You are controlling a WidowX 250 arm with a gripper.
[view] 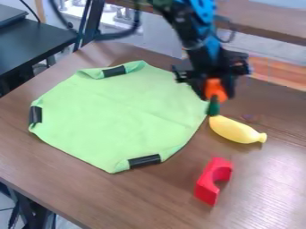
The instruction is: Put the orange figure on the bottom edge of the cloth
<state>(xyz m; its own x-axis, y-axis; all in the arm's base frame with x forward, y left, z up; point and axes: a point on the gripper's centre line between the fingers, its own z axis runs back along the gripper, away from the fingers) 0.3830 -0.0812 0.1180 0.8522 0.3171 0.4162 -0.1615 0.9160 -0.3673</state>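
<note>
I have the orange figure point(215, 86) pinched in my gripper point(217, 93), its green end pointing down by the right-hand edge of the green cloth point(119, 114). Near that end lies a yellow toy point(234, 130), with a red block point(210, 181) further down the view.

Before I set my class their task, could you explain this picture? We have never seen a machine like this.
There is one picture, from a fixed camera looking down at a slant. The machine is a single robot arm entering from the top edge. Its gripper, the part that works like a hand, holds an orange figure with a dark green end, near the cloth's right side. On the brown table lie a light green cloth with black strips at some corners, a yellow banana-like object and a red block with a curved notch.
</note>
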